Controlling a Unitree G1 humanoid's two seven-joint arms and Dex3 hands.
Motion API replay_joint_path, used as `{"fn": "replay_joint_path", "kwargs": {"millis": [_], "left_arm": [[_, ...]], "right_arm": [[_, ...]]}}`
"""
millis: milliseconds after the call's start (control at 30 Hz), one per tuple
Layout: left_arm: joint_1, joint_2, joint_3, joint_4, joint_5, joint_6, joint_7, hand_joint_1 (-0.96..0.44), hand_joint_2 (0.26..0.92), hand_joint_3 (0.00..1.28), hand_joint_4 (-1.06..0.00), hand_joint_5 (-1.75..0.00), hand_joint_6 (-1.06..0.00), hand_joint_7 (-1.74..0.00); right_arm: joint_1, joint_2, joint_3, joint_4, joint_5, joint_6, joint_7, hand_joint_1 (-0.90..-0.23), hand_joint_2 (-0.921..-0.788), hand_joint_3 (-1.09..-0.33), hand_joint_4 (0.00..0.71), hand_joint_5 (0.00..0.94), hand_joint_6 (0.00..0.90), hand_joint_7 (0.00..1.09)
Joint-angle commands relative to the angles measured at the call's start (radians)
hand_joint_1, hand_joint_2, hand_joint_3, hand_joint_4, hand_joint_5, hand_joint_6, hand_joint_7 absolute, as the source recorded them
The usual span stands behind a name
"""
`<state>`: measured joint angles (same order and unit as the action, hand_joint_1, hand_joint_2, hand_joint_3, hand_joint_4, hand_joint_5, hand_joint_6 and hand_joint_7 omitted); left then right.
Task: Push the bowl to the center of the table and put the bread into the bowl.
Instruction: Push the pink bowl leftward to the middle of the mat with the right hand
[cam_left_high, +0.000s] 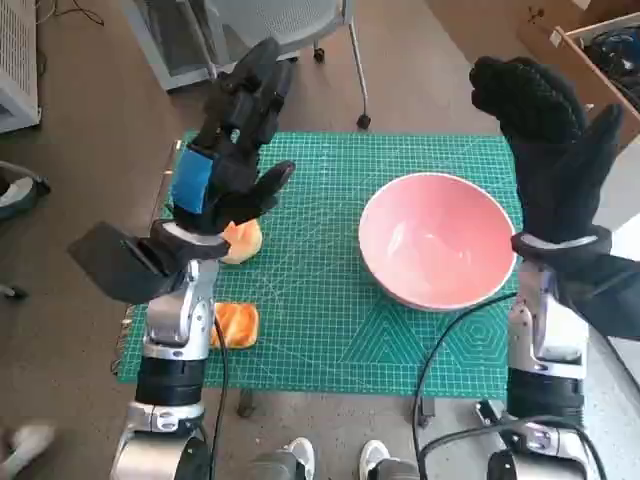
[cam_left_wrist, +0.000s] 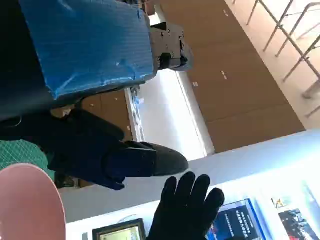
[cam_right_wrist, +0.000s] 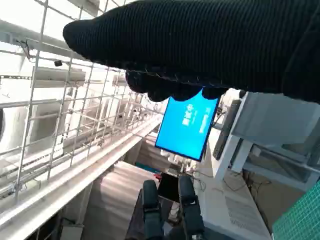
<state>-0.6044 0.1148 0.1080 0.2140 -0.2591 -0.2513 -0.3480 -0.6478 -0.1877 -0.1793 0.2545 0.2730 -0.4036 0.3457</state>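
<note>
A pink bowl (cam_left_high: 435, 240) stands on the right half of the green mat (cam_left_high: 320, 320); its rim (cam_left_wrist: 25, 205) also shows in the left wrist view. One piece of bread (cam_left_high: 243, 240) lies at the mat's left side, partly behind my left hand. A second orange piece (cam_left_high: 236, 324) lies nearer the front left, beside my left forearm. My left hand (cam_left_high: 228, 150) is raised above the left side of the mat, fingers spread, holding nothing. My right hand (cam_left_high: 545, 140) is raised above the bowl's right side, fingers up and apart, empty. The gloved right hand (cam_left_wrist: 187, 210) also appears in the left wrist view.
An office chair base (cam_left_high: 340, 50) stands on the floor beyond the table. A cardboard box (cam_left_high: 590, 50) sits at the far right. A person's shoes (cam_left_high: 335, 460) show at the table's near edge. Black cables (cam_left_high: 440, 350) hang by my right forearm.
</note>
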Motion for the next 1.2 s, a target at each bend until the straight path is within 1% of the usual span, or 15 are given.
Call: {"fn": "replay_joint_path", "kwargs": {"millis": [33, 333, 600, 800, 1200], "left_arm": [[-0.002, 0.001, 0.002, -0.023, 0.0, -0.005, 0.006, -0.64, 0.921, 0.32, -0.06, -0.05, 0.0, -0.4], [0.0, 0.0, 0.007, -0.026, -0.015, 0.0, 0.003, -0.65, 0.921, 0.32, -0.06, -0.05, 0.0, -0.42], [0.003, -0.002, 0.007, -0.032, -0.023, 0.004, 0.007, -0.65, 0.921, 0.29, -0.07, -0.06, 0.0, -0.46], [0.007, -0.005, 0.006, -0.036, -0.024, 0.009, 0.01, -0.65, 0.921, 0.29, -0.07, -0.06, 0.0, -0.47], [0.013, -0.007, 0.006, -0.04, -0.023, 0.013, 0.013, -0.63, 0.921, 0.28, -0.07, -0.07, 0.0, -0.48]], "right_arm": [[0.024, 0.002, -0.003, 0.005, 0.012, 0.019, -0.001, -0.543, -0.921, -0.525, 0.342, 0.004, 0.256, 0.4], [0.018, -0.002, -0.006, 0.027, 0.025, 0.013, 0.014, -0.554, -0.921, -0.521, 0.343, 0.003, 0.253, 0.41], [0.028, -0.004, -0.007, 0.01, 0.03, 0.014, 0.017, -0.561, -0.921, -0.519, 0.343, 0.002, 0.25, 0.41], [0.034, -0.005, -0.007, 0.006, 0.03, 0.011, 0.014, -0.554, -0.921, -0.522, 0.342, 0.001, 0.249, 0.42], [0.045, -0.02, -0.029, 0.016, 0.038, -0.002, 0.018, -0.541, -0.921, -0.538, 0.332, 0.0, 0.236, 0.43]]}}
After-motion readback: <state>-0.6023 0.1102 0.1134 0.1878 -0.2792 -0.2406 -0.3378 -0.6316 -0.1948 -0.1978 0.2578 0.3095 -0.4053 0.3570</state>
